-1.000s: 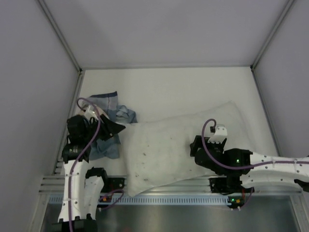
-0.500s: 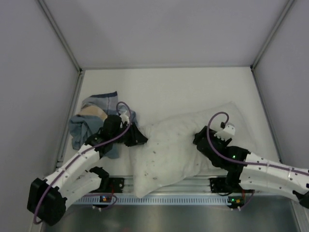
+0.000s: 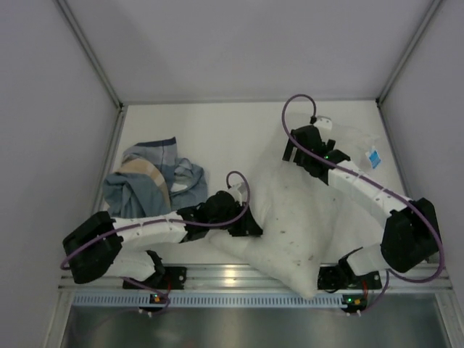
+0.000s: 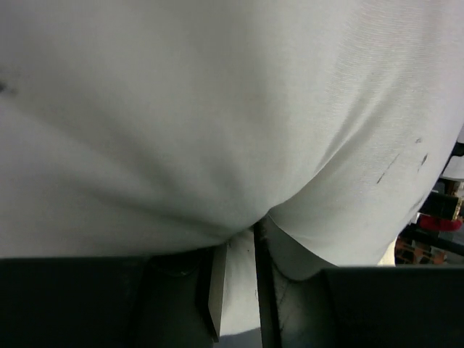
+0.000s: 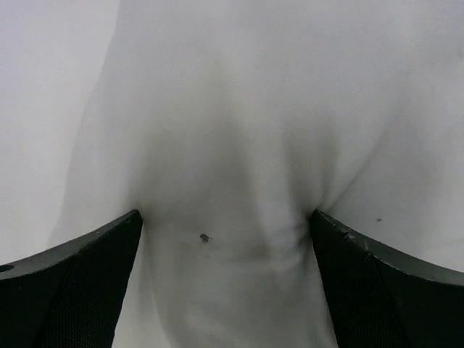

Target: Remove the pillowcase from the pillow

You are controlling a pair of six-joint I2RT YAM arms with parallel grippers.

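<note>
The white pillow (image 3: 304, 217) lies bare and slanted across the table's right half, its small blue label (image 3: 375, 157) at the far end. The striped blue-grey pillowcase (image 3: 148, 181) lies crumpled at the left, apart from the pillow. My left gripper (image 3: 250, 226) is at the pillow's left edge; in the left wrist view the gripper (image 4: 239, 243) is nearly closed, pinching a fold of pillow (image 4: 232, 109). My right gripper (image 3: 293, 148) is at the pillow's far end; in the right wrist view the gripper (image 5: 226, 217) has its jaws wide, pressed into a bulge of pillow (image 5: 239, 130).
Grey walls enclose the table on the left, back and right. A metal rail (image 3: 239, 279) runs along the near edge, and the pillow's near corner overhangs it. The left arm stretches low across the table in front of the pillowcase.
The pillow has swung from lying crosswise to slanting near-to-far. My right gripper moved far back with its end. My left gripper left the pillowcase and moved right onto the pillow's edge.
</note>
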